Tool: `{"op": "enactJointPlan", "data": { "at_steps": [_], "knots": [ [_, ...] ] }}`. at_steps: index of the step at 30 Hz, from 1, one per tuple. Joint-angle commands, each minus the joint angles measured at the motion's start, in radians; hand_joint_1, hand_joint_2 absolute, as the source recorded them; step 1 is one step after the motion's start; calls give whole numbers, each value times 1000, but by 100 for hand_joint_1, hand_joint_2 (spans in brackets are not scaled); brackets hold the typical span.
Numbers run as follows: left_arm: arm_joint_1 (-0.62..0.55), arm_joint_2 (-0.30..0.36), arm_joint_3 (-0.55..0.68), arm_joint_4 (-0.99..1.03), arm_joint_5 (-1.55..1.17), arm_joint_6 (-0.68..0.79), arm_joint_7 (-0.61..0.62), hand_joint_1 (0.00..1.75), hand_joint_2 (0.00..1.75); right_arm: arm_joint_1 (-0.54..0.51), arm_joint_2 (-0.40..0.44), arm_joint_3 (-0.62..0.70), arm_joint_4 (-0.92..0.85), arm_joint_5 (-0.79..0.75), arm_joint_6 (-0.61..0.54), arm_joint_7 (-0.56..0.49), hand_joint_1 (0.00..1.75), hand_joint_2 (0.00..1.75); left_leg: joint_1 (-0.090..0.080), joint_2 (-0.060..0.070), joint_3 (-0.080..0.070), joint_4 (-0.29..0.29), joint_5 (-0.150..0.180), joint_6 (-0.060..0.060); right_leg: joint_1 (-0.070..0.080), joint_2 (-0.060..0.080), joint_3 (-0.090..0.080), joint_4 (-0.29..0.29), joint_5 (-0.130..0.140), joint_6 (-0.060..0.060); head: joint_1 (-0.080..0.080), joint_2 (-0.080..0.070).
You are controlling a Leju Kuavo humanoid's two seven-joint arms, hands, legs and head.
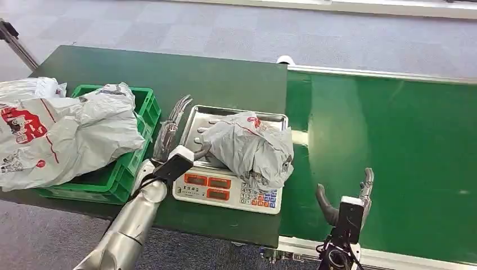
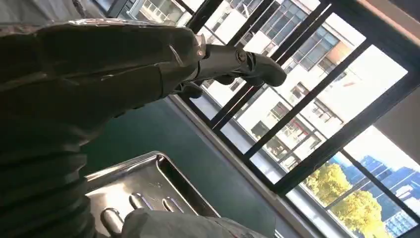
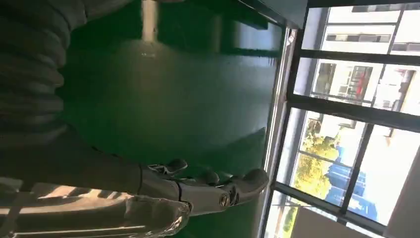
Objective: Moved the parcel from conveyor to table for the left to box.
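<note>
Left hand [image 1: 171,126] open beside parcel [image 1: 253,147] on scale [image 1: 228,188]; right hand [image 1: 346,197] open, empty over conveyor [image 1: 394,146]. Moved; boxing left.

Grey carpet-tiled floor [image 1: 225,28] surrounds a dark green table [image 1: 169,73]. Tall black-framed windows [image 2: 317,94] show sunlit buildings [image 2: 307,74] and yellow trees [image 3: 312,168].

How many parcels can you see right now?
3. One parcel lies on the scale's tray. A large one lies over the green crate, and a third sits behind it at the left edge. Others may be hidden underneath.
</note>
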Motion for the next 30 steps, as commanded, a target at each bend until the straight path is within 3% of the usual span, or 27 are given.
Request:
{"op": "enactJointPlan", "data": {
  "at_steps": [1,5,11,14,21,23,25,30],
  "knots": [
    [-230,61,-115,300,-76,-56,59,0,175,15,6,-45,-4,13,16,3,0,175,0,-1,1,0,0,0,0,-2,2,-1,0,0,0,0],
    [-330,69,-179,409,-122,-159,134,0,175,35,-1,-52,-20,11,22,3,0,175,0,-2,0,0,0,0,0,-3,1,0,0,0,-1,0],
    [-360,77,-278,420,-202,-174,106,0,175,37,3,-64,-31,11,37,3,0,175,0,0,1,0,0,1,0,-2,1,0,0,-1,-1,0],
    [-360,77,-278,420,-202,-174,106,0,175,37,3,-64,-31,11,37,3,0,175,0,-1,0,0,0,0,0,-2,1,0,0,-1,0,0],
    [-304,80,-347,306,-132,-331,11,0,175,26,7,-78,-24,20,43,6,0,175,0,0,1,-1,0,1,0,-1,1,-1,0,0,0,0],
    [-267,105,-392,201,-58,-485,-47,0,175,19,6,-80,-11,22,37,13,0,175,0,0,1,-1,0,1,0,-1,1,-1,0,0,0,0],
    [-257,122,-423,161,-36,-552,-56,0,175,16,5,-84,-3,18,27,9,0,175,0,2,2,-1,-1,1,0,1,2,-1,0,0,0,0],
    [-260,124,-432,154,-32,-565,-58,0,175,20,2,-87,-1,15,25,6,0,175,0,2,1,0,0,0,0,0,1,0,0,0,0,0]
  ]
}}
